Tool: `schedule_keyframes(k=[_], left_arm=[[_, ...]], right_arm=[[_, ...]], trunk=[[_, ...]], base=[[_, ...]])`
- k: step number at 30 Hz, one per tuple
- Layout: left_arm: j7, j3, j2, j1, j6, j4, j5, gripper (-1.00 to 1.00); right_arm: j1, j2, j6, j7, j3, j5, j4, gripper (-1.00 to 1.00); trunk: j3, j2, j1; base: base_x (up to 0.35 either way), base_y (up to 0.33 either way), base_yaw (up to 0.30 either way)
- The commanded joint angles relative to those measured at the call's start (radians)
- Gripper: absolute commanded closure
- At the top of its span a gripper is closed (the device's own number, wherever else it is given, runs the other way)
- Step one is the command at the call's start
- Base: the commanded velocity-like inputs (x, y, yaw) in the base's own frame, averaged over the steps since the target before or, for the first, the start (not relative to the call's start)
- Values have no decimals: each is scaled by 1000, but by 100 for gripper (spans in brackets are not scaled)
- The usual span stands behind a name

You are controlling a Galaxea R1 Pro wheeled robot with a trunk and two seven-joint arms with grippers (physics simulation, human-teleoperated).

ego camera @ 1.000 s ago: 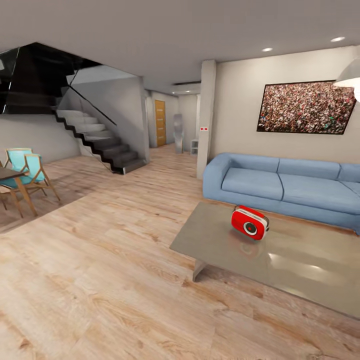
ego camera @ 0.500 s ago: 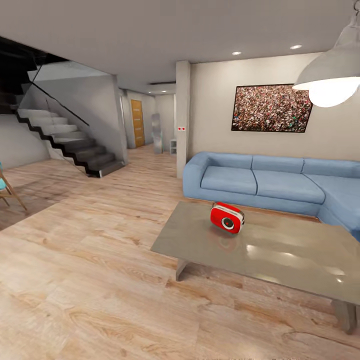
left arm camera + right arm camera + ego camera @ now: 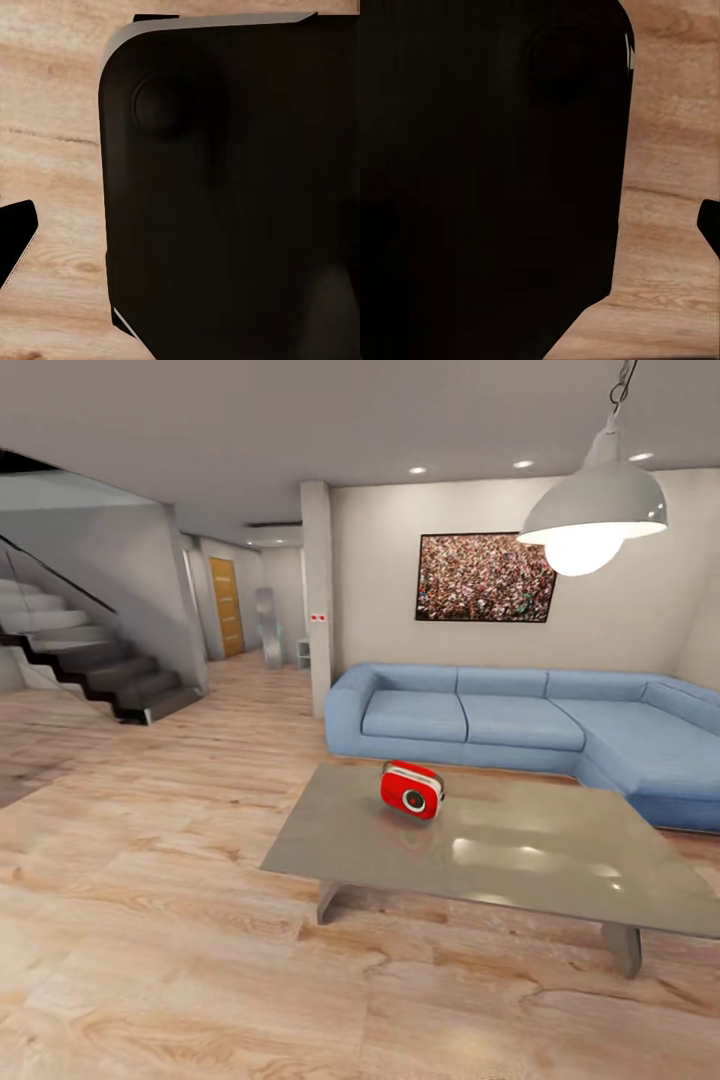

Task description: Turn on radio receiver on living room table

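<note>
Radio receiver on grey surface, living room ahead

Radio receiver (image 3: 412, 789), red with pale trim and a round dial on its front, sits upright on the glossy grey surface (image 3: 520, 855), toward that top's 10 o'clock corner, well apart from every edge but nearest the far one. From the head view it lies about 12 o'clock, slightly down from centre. Blue L-shaped sofa (image 3: 500, 720) runs behind the surface at 12 to 3 o'clock. Crowd picture (image 3: 486, 577) hangs on the beige wall above the sofa. Pendant lamp (image 3: 592, 510), lit, hangs at 1 o'clock. Stairs (image 3: 80, 660) at 9 o'clock, wooden door (image 3: 226, 606) down the hall at 10 o'clock. Light wood floor (image 3: 150, 920) all around. Left wrist view: dark robot body panel (image 3: 232, 187) over floor planks. Right wrist view: similar dark panel (image 3: 487, 172) over floor. Left hand and right hand: wide open, fingertips seen at the side edges.
</note>
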Motion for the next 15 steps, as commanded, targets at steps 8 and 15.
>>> schedule_keyframes(k=[8, 15], left_arm=[[0, 0, 0, 0, 0, 0, 0, -100], [0, -1, 0, 0, 0, 0, -1, -100]], right_arm=[[0, 0, 1, -8, 0, 0, 0, -100], [0, 0, 1, -10, -1, -1, 0, -100]], trunk=[[0, 0, 0], [0, 0, 0]], base=[[0, 0, -211], [0, 0, -21]])
